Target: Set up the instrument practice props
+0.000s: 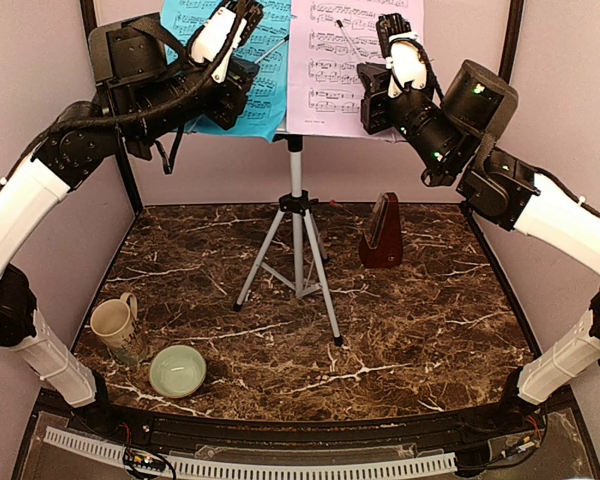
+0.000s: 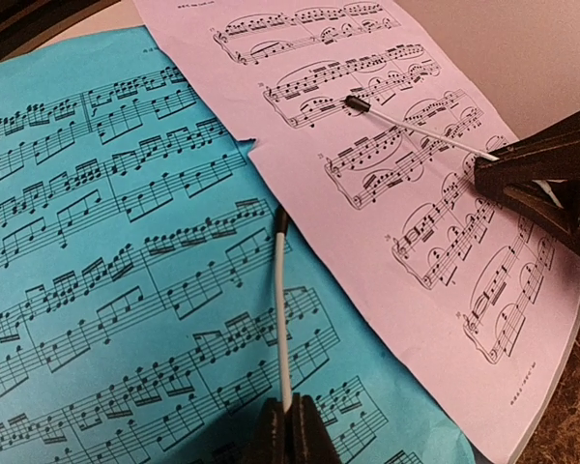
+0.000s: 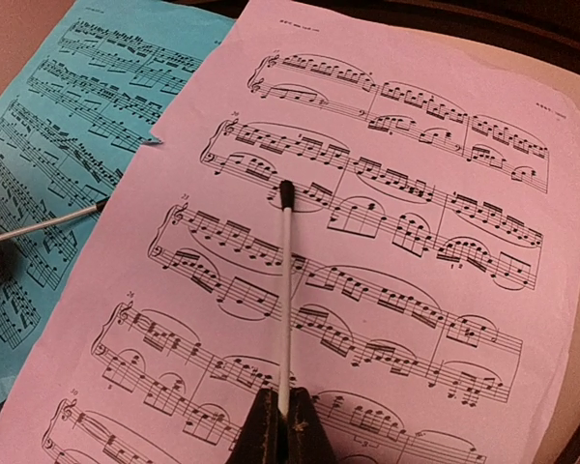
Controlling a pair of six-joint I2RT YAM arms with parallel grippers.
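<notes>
A white slotted strip (image 1: 260, 466) runs along the near edge. The dark brown, white-veined marble-look tabletop (image 1: 420, 340) carries a pale green round bowl (image 1: 177, 371) at 7 o'clock and a beige handled mug (image 1: 113, 326) just behind it at 8 o'clock. The silver tripod music stand (image 1: 296, 225) stands upright at centre, with the small dark-red pyramid metronome (image 1: 382, 232) at its 2 o'clock, apart from the legs. Up on the stand, a blue sheet-music page (image 1: 272, 75) lies on the left and a pink sheet-music page (image 1: 325, 60) overlaps its edge on the right. The left hand (image 2: 288, 418) is pinched tight on a thin white rod with a dark tip (image 2: 282, 319) over the blue page. The right hand (image 3: 281, 414) grips a second thin white rod with a black tip (image 3: 287, 280) over the pink. Pale mauve walls (image 1: 210, 170) and black corner posts (image 1: 128, 180) close the far side.
</notes>
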